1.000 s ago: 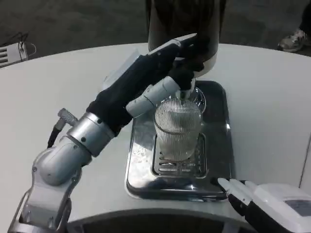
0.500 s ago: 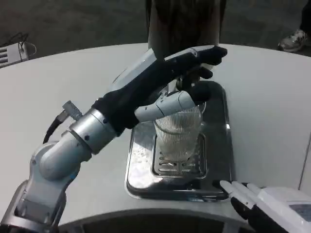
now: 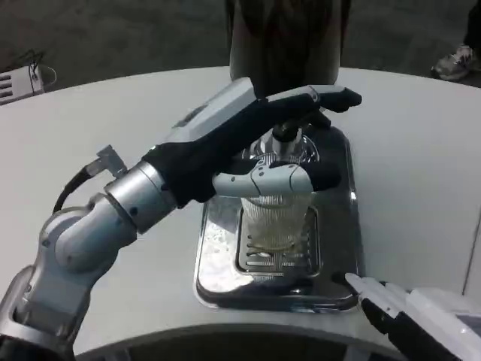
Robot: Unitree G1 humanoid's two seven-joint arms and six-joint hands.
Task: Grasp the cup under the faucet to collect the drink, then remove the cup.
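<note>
A ribbed clear cup point(image 3: 274, 222) stands on the grate of a steel drip tray point(image 3: 216, 263), under the faucet point(image 3: 286, 135) of a dark dispenser point(image 3: 285, 37). A little yellowish liquid shows low in the cup. My left hand point(image 3: 252, 131) reaches over the cup from the left. Its thumb lies across the cup's near upper side, and its fingers stretch past the faucet toward the right, spread well apart from the thumb. My right hand point(image 3: 421, 316) hovers near the table's near right edge, fingers extended, holding nothing.
The white table point(image 3: 413, 173) has free room on both sides of the tray. The dispenser stands right behind the cup. A person's shoe point(image 3: 455, 64) shows on the floor beyond the far right edge.
My left hand has moved right and down, its fingers now past the faucet and its thumb lower across the cup. Liquid has appeared in the cup. The right hand barely shifted.
</note>
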